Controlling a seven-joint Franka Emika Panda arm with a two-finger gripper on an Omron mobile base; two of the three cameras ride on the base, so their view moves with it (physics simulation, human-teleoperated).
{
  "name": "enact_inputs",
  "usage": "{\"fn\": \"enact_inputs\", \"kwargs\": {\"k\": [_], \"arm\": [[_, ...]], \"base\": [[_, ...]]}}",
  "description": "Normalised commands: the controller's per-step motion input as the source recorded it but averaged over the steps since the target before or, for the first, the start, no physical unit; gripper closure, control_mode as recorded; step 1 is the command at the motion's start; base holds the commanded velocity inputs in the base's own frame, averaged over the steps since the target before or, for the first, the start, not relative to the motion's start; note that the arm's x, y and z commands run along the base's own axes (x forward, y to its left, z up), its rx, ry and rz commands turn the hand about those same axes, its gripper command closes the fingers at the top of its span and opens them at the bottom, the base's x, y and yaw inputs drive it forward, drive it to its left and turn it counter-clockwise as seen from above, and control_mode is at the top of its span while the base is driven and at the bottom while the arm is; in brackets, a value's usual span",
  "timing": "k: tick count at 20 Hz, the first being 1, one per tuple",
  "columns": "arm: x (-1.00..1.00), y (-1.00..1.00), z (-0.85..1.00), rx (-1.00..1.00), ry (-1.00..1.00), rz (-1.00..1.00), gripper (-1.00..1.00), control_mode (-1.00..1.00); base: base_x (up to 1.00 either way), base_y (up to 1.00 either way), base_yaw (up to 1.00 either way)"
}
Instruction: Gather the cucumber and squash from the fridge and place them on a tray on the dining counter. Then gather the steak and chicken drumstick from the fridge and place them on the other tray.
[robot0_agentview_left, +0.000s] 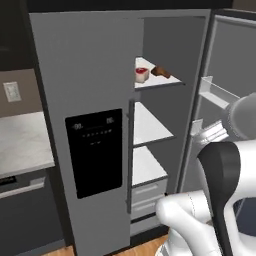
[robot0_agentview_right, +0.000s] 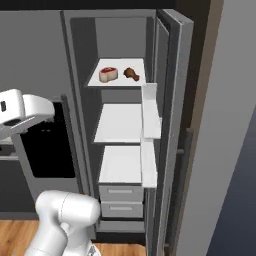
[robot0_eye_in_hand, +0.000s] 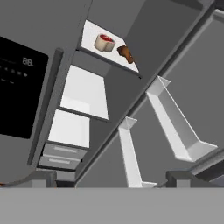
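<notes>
The fridge (robot0_agentview_left: 85, 75) (robot0_agentview_right: 40, 50) (robot0_eye_in_hand: 35, 26) stands with its right door swung open. On its top shelf lies the steak (robot0_agentview_left: 142, 74) (robot0_agentview_right: 108, 74) (robot0_eye_in_hand: 105, 42), red on top with a pale rim. Just right of it is the dark brown chicken drumstick (robot0_agentview_left: 161, 72) (robot0_agentview_right: 132, 74) (robot0_eye_in_hand: 125, 53). My gripper (robot0_eye_in_hand: 113, 179) is open, with nothing between its fingers, in front of that shelf, looking down into the compartment. The cucumber, the squash, both trays and the dining counter are out of view.
The open door (robot0_agentview_right: 170, 100) carries white bins (robot0_agentview_left: 215, 92) (robot0_agentview_right: 150, 112) (robot0_eye_in_hand: 175, 122) that jut out to the right of the shelves. Two bare white shelves (robot0_agentview_right: 120, 122) and two drawers (robot0_agentview_right: 120, 192) sit under the top shelf. A pale counter (robot0_agentview_left: 22, 140) lies to the fridge's left.
</notes>
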Motion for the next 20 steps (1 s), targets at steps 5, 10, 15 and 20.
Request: {"fn": "enact_inputs", "kwargs": {"k": [5,10,15,20], "arm": [[0.0,0.0,0.0,0.0,0.0,0.0,-1.0,1.0],[0.0,0.0,0.0,0.0,0.0,0.0,-1.0,1.0],[0.0,0.0,0.0,0.0,0.0,0.0,-1.0,1.0],[0.0,0.0,0.0,0.0,0.0,0.0,-1.0,1.0]], "base": [[0.69,-0.11,0.0],[0.56,0.43,-0.06],[0.27,0.02,-0.03],[0.41,-0.46,0.0]]}}
